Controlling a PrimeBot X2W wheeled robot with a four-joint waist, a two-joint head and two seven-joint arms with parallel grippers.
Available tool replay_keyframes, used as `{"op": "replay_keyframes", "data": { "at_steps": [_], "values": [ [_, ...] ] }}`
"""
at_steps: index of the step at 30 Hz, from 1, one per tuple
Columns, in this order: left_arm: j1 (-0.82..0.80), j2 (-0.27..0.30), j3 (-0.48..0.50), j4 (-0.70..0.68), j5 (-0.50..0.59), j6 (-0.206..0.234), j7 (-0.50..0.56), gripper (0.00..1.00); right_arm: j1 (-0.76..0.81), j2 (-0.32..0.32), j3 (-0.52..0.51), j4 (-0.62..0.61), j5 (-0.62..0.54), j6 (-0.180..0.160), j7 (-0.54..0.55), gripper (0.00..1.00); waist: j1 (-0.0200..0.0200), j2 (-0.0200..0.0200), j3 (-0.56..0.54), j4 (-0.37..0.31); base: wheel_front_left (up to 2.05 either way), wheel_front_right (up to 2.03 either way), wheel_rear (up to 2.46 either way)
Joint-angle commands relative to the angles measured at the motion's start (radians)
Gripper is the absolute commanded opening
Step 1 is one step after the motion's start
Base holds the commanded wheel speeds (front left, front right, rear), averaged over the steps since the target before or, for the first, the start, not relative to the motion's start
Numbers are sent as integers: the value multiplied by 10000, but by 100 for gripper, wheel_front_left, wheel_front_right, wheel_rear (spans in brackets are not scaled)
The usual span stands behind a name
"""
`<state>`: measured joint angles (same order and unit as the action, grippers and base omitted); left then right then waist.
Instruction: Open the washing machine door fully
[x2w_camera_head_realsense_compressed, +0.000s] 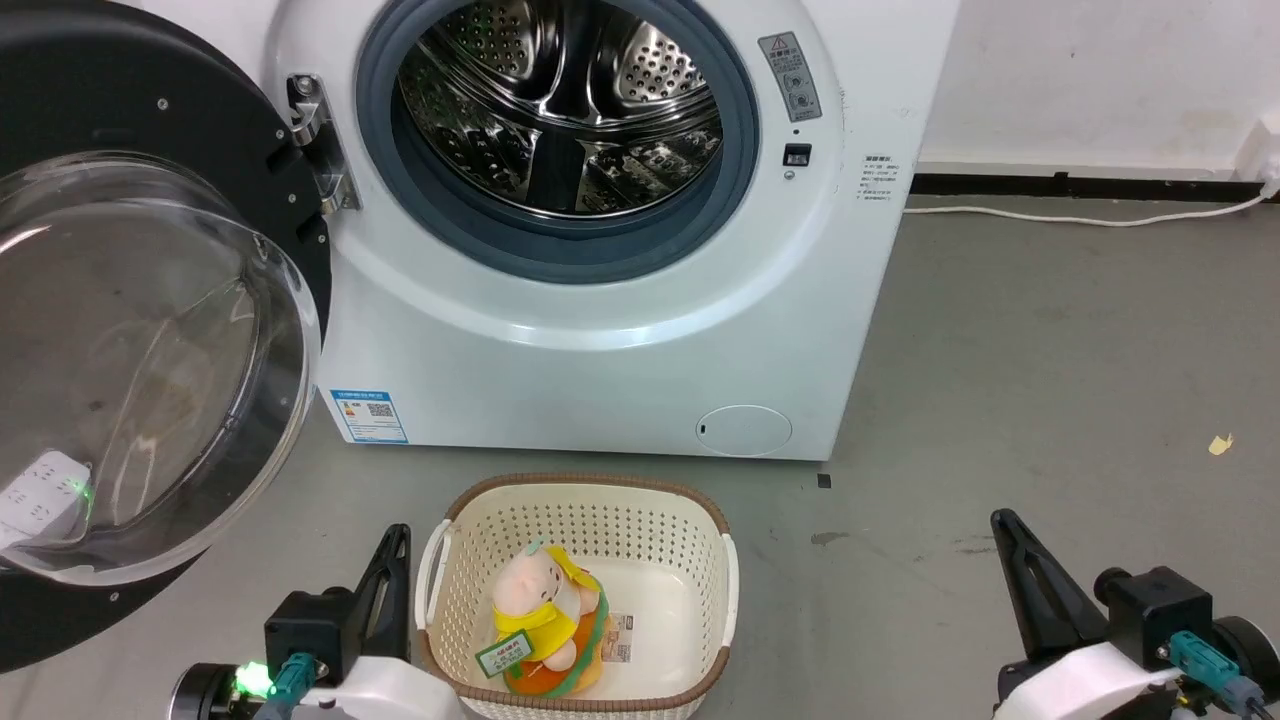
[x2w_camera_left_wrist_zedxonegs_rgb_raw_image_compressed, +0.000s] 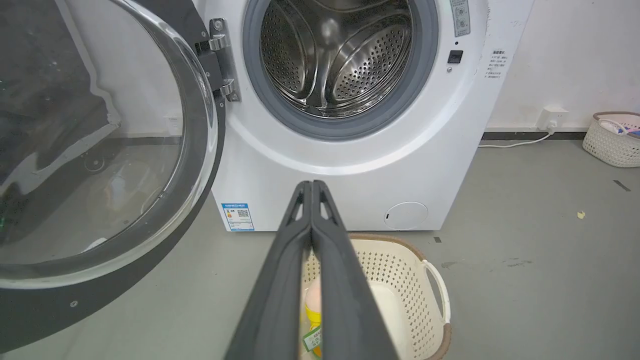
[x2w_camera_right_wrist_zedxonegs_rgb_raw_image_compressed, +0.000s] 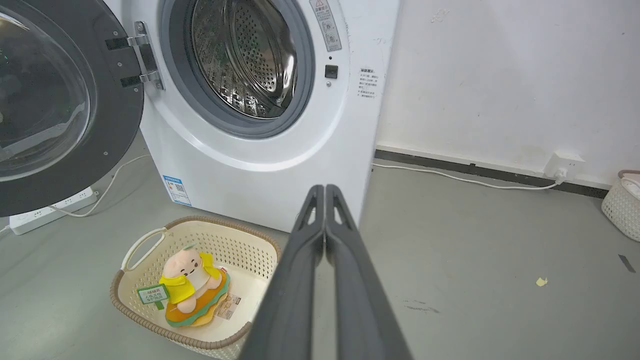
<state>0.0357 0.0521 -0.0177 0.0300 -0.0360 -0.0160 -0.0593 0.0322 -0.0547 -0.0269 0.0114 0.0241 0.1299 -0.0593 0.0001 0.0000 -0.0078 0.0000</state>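
The door (x2w_camera_head_realsense_compressed: 150, 330) hangs swung wide left of the washer (x2w_camera_head_realsense_compressed: 600, 340), drum (x2w_camera_head_realsense_compressed: 560, 110) bared, so the job looks done; left fingers (x2w_camera_left_wrist_zedxonegs_rgb_raw_image_compressed: 295, 260) and right fingers (x2w_camera_right_wrist_zedxonegs_rgb_raw_image_compressed: 300, 260) are clenched empty, parked low, clear of it.

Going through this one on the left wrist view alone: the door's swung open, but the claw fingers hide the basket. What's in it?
Observer: A plush toy in yellow, lying in the basket with a green tag.
Operator: Right claw?
Observer: The right claw is shut on nothing, well away from the washing machine door.
Operator: Anything under the door?
Observer: A white power strip on the floor.
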Motion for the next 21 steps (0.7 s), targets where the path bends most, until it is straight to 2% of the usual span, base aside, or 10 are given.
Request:
{"op": "replay_keyframes", "data": {
  "at_steps": [1, 21],
  "values": [
    [-171, -4, 32, -68, 112, 61, 48, 0, -112, 36, 21, -63, -66, 6, 46, 0, -1, 0, 2, 0, 0, 0, 0],
    [-311, -15, 141, -242, 297, 135, 457, 0, -269, 43, 207, -101, -197, 7, 456, 0, -1, 0, 59, 0, 0, 0, 0]
  ]
}}
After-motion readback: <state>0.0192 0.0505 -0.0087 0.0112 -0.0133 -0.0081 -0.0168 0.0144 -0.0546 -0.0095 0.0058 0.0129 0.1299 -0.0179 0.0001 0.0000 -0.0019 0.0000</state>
